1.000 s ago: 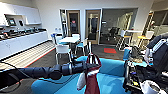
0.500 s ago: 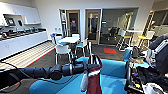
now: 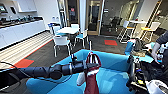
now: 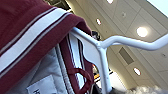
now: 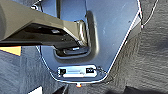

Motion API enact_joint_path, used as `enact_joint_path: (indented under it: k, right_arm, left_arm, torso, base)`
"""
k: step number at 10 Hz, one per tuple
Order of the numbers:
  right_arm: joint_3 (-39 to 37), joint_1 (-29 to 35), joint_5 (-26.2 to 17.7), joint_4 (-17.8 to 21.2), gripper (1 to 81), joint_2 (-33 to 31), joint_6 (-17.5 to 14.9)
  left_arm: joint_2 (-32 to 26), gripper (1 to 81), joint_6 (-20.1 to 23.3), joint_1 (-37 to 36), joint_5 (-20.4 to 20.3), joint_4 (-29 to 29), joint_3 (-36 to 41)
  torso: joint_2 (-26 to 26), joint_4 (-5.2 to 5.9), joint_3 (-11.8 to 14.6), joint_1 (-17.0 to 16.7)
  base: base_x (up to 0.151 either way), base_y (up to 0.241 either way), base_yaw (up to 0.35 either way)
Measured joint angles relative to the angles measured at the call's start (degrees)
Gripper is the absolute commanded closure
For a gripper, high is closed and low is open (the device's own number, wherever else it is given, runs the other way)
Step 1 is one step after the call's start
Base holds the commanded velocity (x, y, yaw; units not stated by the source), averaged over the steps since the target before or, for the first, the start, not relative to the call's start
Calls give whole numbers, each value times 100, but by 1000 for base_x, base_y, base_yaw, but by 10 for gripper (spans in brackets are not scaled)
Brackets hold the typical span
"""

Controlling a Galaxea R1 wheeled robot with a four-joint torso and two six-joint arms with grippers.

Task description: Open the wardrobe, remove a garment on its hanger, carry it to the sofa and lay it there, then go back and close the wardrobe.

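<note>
The left arm reaches across the front of the head view, and its left pincer [image 3: 88,66] is closed on the hanger [image 3: 93,58]. The arm holds the hanger up high, so the garment [image 3: 91,77] hangs straight down and does not drag. The garment is dark red with white stripes on its collar, and it hangs right over the seat of the sofa [image 3: 112,75]. That is likely why it is held there: the sofa is the place to lay it.

In the left wrist view the thin white hanger [image 4: 105,50] shows very close, with the red and white collar of the garment [image 4: 32,32] draped over it.

The right pincer [image 3: 131,77] sits low beside the sofa, near the dark arm parts. I cannot tell if it is open or closed. It does not seem to touch the garment.

A person's arm [image 3: 160,45] shows by the far end of the sofa.

Farther back stand white chairs [image 3: 61,42] around a small table [image 3: 66,30]. A long dark worktop [image 3: 17,30] runs along the wall.
</note>
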Motion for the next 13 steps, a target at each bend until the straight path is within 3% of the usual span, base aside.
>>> enact_joint_path:
  k: [6,10,13]
  right_arm:
    - [0,61,15,-6,10,33,-2]
    - [0,83,12,-4,10,37,0]
    - [0,129,12,-4,10,50,-2]
  left_arm:
    - [98,811,2,-46,-61,7,-160]
    - [469,811,-112,-99,-5,0,-1122]
    - [955,811,-372,-542,16,0,-1744]
  torso:
    - [0,0,-64,-2]
    - [2,0,-65,-2]
    - [2,0,-65,-2]
  base:
    - [0,0,0]
    - [0,0,0]
    - [0,0,0]
